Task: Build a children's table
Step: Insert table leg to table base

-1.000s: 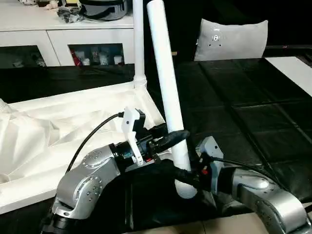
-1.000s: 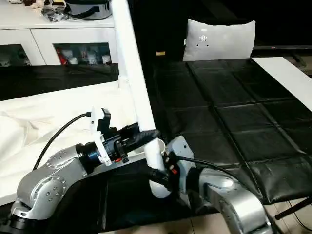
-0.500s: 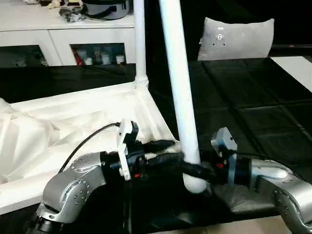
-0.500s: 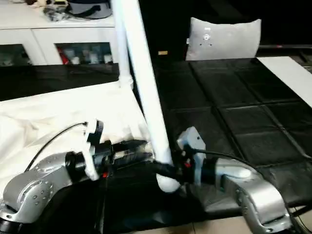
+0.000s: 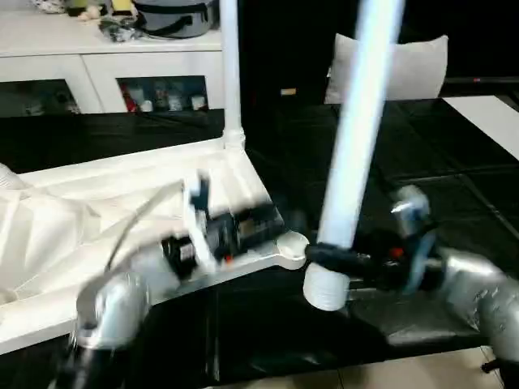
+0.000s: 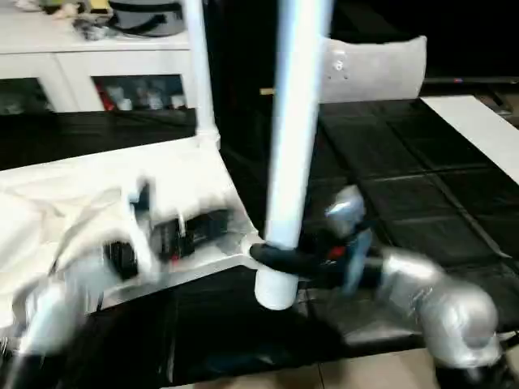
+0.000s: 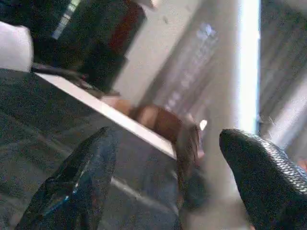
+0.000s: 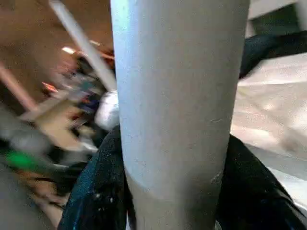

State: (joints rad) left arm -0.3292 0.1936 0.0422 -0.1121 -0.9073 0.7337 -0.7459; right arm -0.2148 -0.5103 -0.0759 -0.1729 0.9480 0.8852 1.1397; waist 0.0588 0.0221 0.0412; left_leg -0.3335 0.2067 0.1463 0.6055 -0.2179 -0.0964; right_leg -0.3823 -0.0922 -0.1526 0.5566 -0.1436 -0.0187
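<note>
The right gripper clamps the loose leg near its foot, upright beside the tabletop's corner socket (presumably for seating); the left gripper stands apart, empty.

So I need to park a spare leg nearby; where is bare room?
Free: the black floor mats between the grey cushion and the right gripper. Crowded: around the tabletop's near corner socket, where the right gripper holds a leg.
</note>
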